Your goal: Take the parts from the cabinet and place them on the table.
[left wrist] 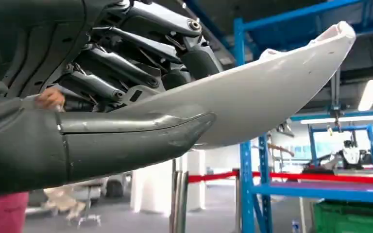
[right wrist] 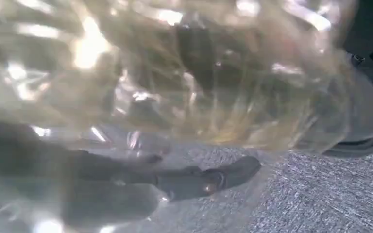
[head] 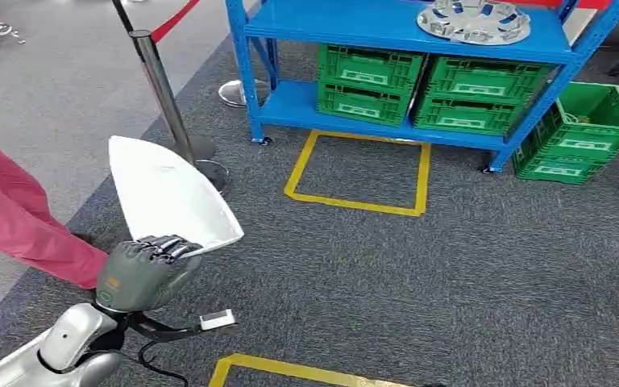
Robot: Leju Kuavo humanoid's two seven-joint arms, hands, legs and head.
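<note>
The blue cabinet (head: 403, 48) stood ahead with a silver wheel-like part (head: 473, 20) on its top shelf, green crates (head: 431, 89) below. The left hand (head: 145, 270) gripped a white panel (head: 165, 193) by its near end above the carpet, so the carry step seemed in hand, the desk next to find. The right hand (right wrist: 194, 179) lay behind crinkled clear film (right wrist: 175, 73), and I could not tell whether it held it.

Before me, grey carpet (head: 419, 274) marked with a yellow tape square (head: 359, 172); green crates (head: 431, 87) on the lowest blue shelf, another green crate (head: 584, 133) on the floor beside; chrome stanchion (head: 164, 93) with red rope (head: 173, 18); a person's pink-red trouser leg (head: 16, 214) at my left.
</note>
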